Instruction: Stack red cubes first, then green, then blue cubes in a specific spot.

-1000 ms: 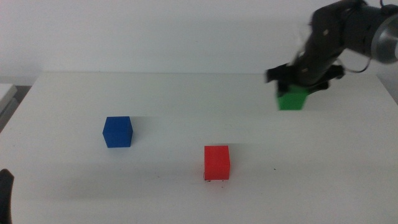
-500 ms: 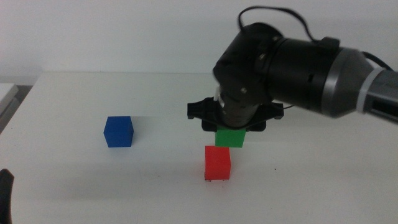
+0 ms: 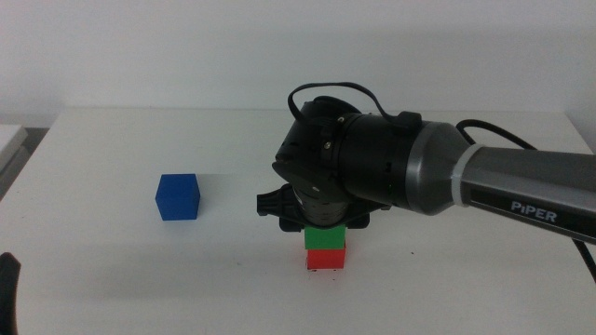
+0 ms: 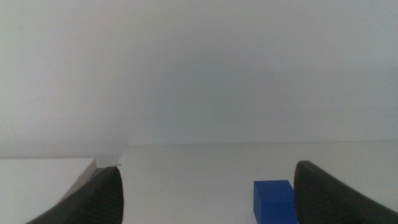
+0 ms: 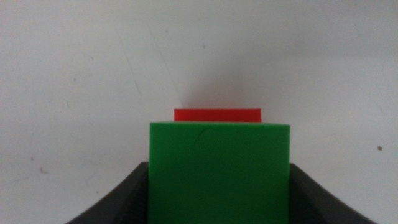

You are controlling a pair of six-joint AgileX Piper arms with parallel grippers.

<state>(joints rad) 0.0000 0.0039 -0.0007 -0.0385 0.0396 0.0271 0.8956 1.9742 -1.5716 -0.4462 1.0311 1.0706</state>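
Observation:
The red cube (image 3: pixel 326 260) sits on the white table at front centre and covers the marked spot. The green cube (image 3: pixel 326 238) is being lowered onto it. My right gripper (image 3: pixel 324 225) reaches down from the right and is shut on the green cube. In the right wrist view its jaws flank the green cube (image 5: pixel 219 171), and a strip of the red cube (image 5: pixel 217 115) shows beyond it. The blue cube (image 3: pixel 178 196) stands alone to the left. My left gripper (image 3: pixel 7 288) waits at the bottom left corner, open and empty, with the blue cube (image 4: pixel 273 200) ahead of it.
The white table (image 3: pixel 466 270) carries nothing else in view. Its far edge meets a pale wall. The bulky right arm (image 3: pixel 484 181) spans the right half above the table.
My right gripper carried the green cube from the far right of the table leftward and down towards the red cube. The blue cube and the left gripper have not moved.

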